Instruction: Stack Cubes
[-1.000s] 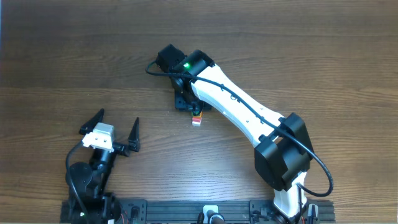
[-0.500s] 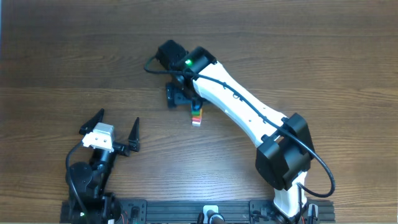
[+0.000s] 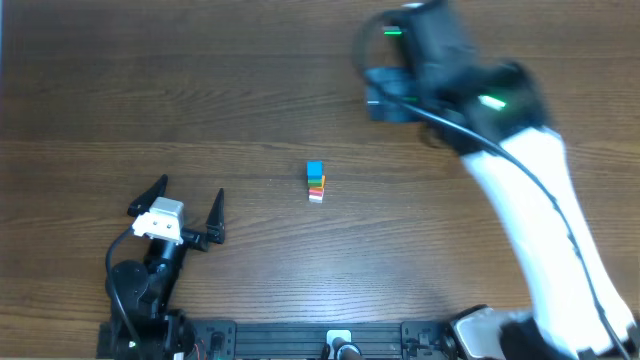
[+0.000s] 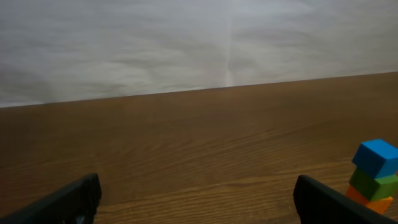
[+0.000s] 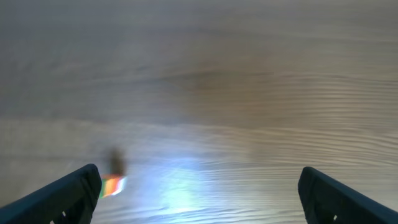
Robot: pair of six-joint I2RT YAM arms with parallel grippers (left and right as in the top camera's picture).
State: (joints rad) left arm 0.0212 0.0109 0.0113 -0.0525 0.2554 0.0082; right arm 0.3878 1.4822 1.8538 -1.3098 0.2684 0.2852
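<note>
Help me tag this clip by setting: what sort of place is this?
Probably a robotics lab bench: a left arm and right arm based at the edge of a wood-grain table, a small stack of coloured cubes, a plain white backdrop behind.

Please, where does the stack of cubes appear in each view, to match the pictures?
Top view: cube stack near the middle of the table, blue on top.
Left wrist view: the stack beside one finger of the left pincer.
Right wrist view: blurred coloured patch beside one finger of the right pincer, probably the stack.
Shared landmark: the wooden table.
</note>
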